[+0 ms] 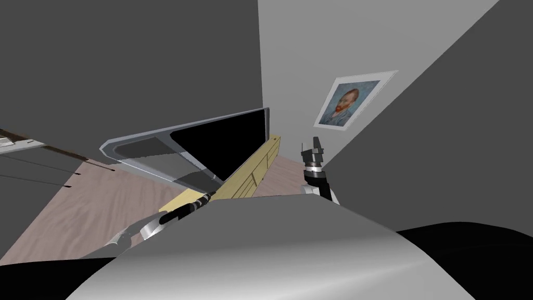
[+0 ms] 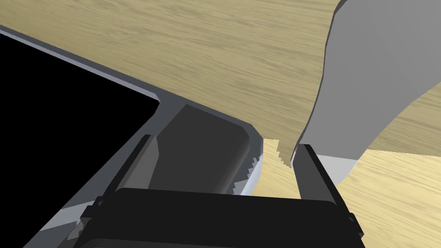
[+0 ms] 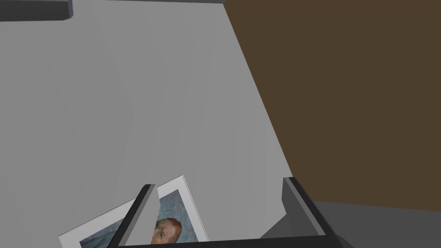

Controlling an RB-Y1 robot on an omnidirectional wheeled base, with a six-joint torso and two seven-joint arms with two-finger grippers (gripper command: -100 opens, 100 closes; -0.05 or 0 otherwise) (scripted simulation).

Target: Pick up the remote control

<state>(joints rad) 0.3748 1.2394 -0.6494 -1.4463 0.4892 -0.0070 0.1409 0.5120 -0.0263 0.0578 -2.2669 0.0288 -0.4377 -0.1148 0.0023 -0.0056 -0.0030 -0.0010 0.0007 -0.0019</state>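
We judge step: approach. Left gripper (image 2: 225,144), fingers (image 2: 314,174) wide, at TV base (image 2: 198,150) on tabletop (image 2: 215,51), 6 o'clock of screen (image 1: 224,143). Right gripper (image 1: 314,148) wide, idle, 3 o'clock. Remote: we cannot place it. Next: find it.

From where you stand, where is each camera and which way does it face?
Head view: on my head, looking down at the television on the wooden cabinet; left gripper reaching there, right gripper raised.
Left wrist view: on my left hand, looking along its open fingers at the television's lower corner and cabinet top.
Right wrist view: on my right hand, facing a wall past open fingers.
Head and left wrist views share television and cabinet.
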